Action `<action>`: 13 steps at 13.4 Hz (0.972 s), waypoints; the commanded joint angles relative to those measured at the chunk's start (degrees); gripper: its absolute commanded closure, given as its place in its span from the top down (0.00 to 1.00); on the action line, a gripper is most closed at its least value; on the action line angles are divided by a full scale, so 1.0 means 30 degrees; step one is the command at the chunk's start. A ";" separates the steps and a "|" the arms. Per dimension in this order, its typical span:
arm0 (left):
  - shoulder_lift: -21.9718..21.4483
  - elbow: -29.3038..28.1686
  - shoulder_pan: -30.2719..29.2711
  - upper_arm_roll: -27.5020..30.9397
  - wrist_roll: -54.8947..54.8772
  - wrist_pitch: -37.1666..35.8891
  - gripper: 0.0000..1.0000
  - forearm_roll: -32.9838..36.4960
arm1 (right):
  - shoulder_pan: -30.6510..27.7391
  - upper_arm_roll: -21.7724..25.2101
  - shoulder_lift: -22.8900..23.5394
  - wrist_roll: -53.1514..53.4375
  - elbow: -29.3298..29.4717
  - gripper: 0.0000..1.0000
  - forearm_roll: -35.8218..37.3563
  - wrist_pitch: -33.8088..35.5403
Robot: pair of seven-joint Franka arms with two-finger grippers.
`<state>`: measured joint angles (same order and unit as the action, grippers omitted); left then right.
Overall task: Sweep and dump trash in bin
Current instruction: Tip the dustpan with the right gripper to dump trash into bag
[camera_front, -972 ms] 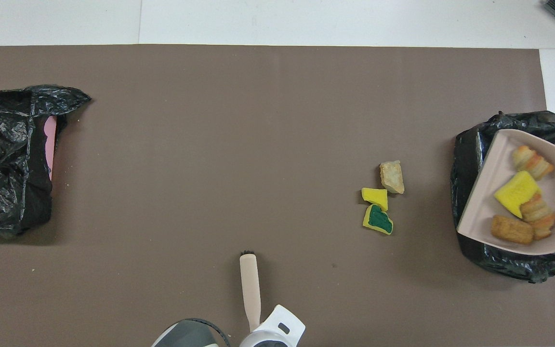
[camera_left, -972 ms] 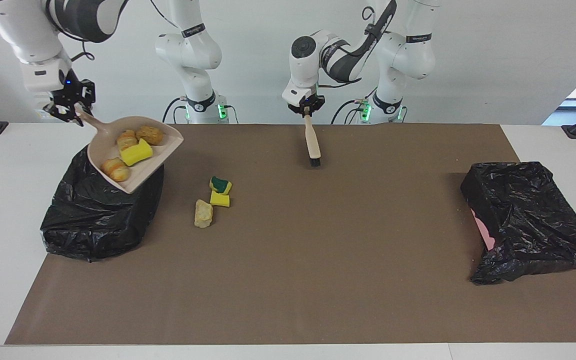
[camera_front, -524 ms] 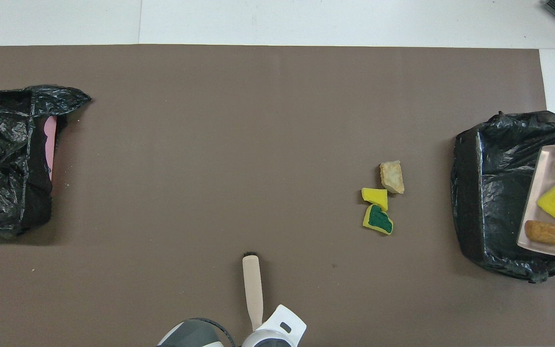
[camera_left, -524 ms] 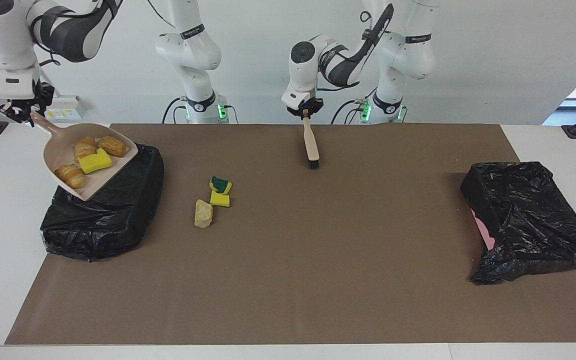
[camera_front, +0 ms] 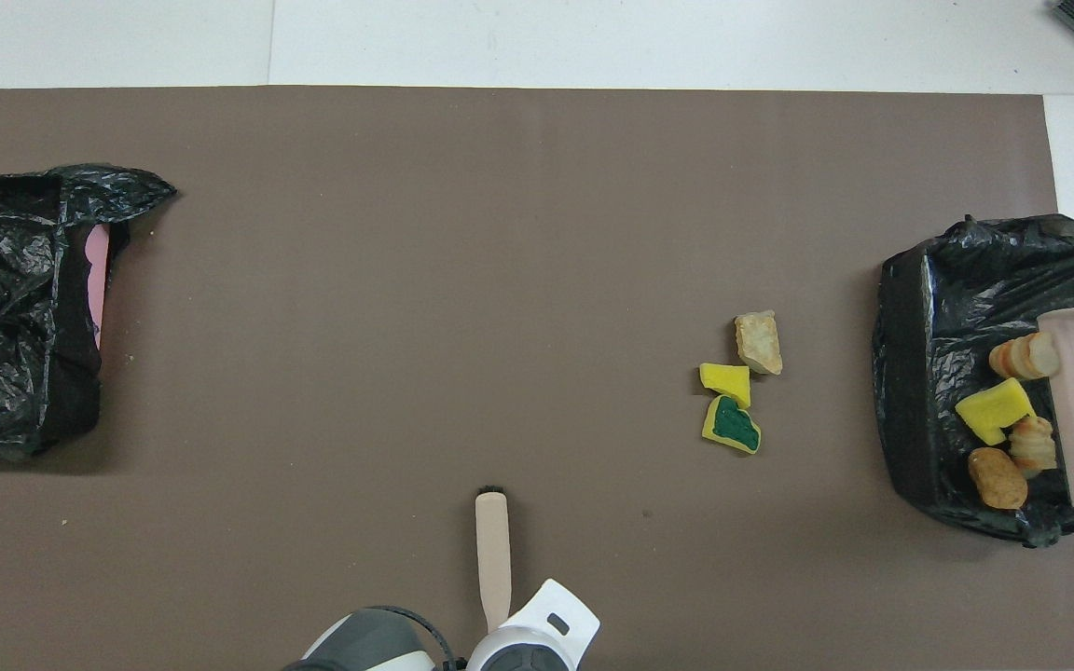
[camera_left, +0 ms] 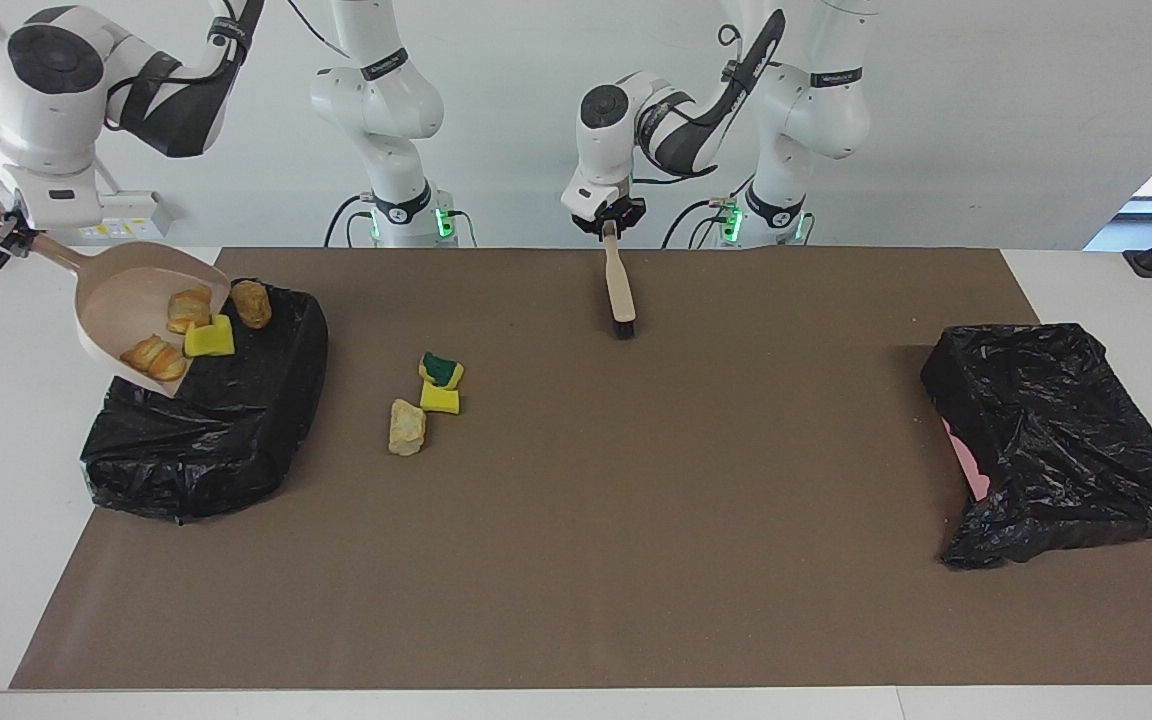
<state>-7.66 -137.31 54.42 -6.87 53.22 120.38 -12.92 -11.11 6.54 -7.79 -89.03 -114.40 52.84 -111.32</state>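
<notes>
Right pincer (camera_left: 8, 232), upper left of facing view, clamps dustpan (camera_left: 136, 310) handle, tilted so trash (camera_left: 198, 325) slides into bin (camera_left: 206, 420). Three scraps (camera_left: 426, 400) on worktop (camera_left: 576, 560). Left pincer (camera_left: 613, 222), top centre: opening, letting go of brush (camera_left: 620, 290).

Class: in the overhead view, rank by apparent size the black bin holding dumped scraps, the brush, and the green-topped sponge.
1. Black bin
2. Brush, partly hidden by the left pincer
3. Green-topped sponge
</notes>
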 commanded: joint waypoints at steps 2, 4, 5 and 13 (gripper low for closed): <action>0.0034 0.3105 -0.2431 0.0151 -0.2032 -0.2035 1.00 0.1988 | 0.0129 -0.0042 -0.0419 -0.0644 -0.0011 0.00 0.1630 0.0132; -0.0024 0.4805 -0.4302 0.0152 -0.3758 -0.2738 1.00 0.2371 | 0.0829 -0.0218 -0.1150 -0.0733 0.0426 0.00 0.1721 0.1472; -0.0111 0.5770 -0.5182 0.0181 -0.4578 -0.3613 1.00 0.2750 | 0.1355 -0.0508 -0.1530 -0.0443 0.0690 0.00 0.1634 0.2670; 0.0064 1.2189 -1.1337 0.0239 -1.1786 -0.7457 1.00 0.4980 | 0.1623 -0.5106 -0.2209 1.3829 0.2450 0.00 -0.9337 0.8396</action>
<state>-8.26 -104.92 23.64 -5.48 21.42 100.49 0.81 -6.03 -7.71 -14.99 -58.40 -107.84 32.37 -86.73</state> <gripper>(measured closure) 0.000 0.670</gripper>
